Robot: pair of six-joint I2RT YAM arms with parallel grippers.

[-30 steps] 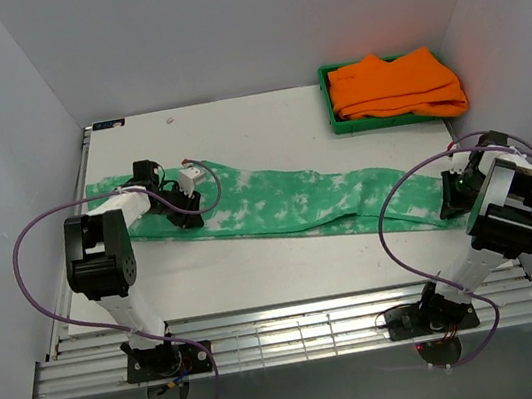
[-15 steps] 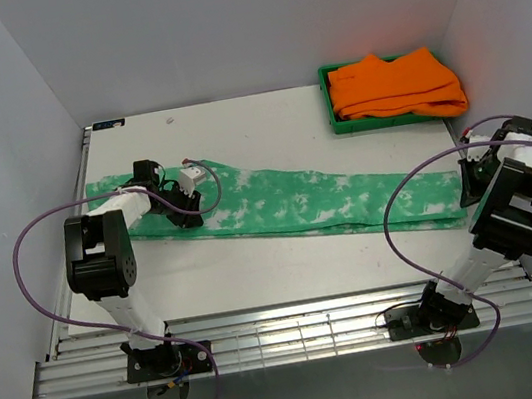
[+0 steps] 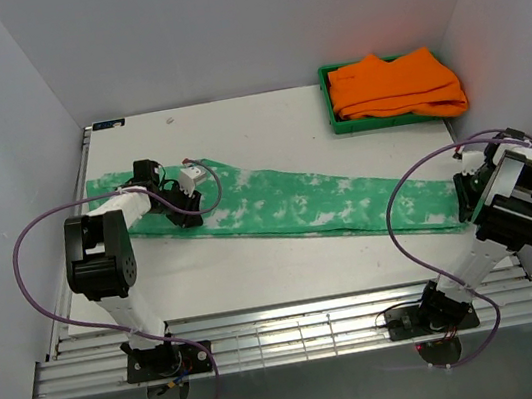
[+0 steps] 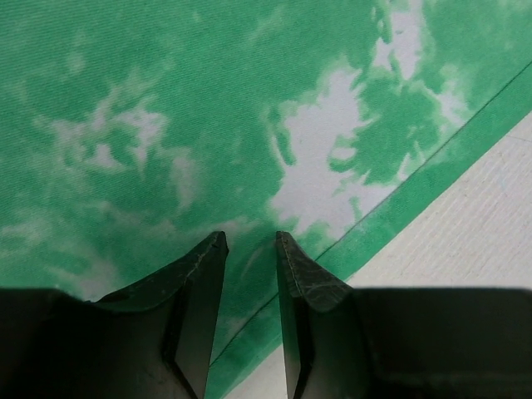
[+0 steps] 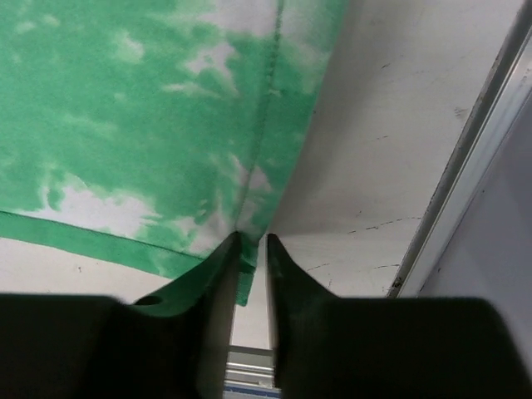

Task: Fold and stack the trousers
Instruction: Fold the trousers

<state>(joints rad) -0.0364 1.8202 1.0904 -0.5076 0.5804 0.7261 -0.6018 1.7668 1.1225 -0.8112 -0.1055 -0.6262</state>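
The trousers (image 3: 287,204) lie stretched flat across the table (image 3: 254,125). My right pincer (image 5: 252,241) is nipped nearly closed on their end corner; my left pincer (image 4: 249,237) rests on the cloth, jaws narrowly apart.

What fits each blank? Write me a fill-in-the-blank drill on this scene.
The trousers are green, blotched with ___.
The orange clothes lie in a ___ tray.
The left end effector is over the ___.
Missing words: white; green; trousers.
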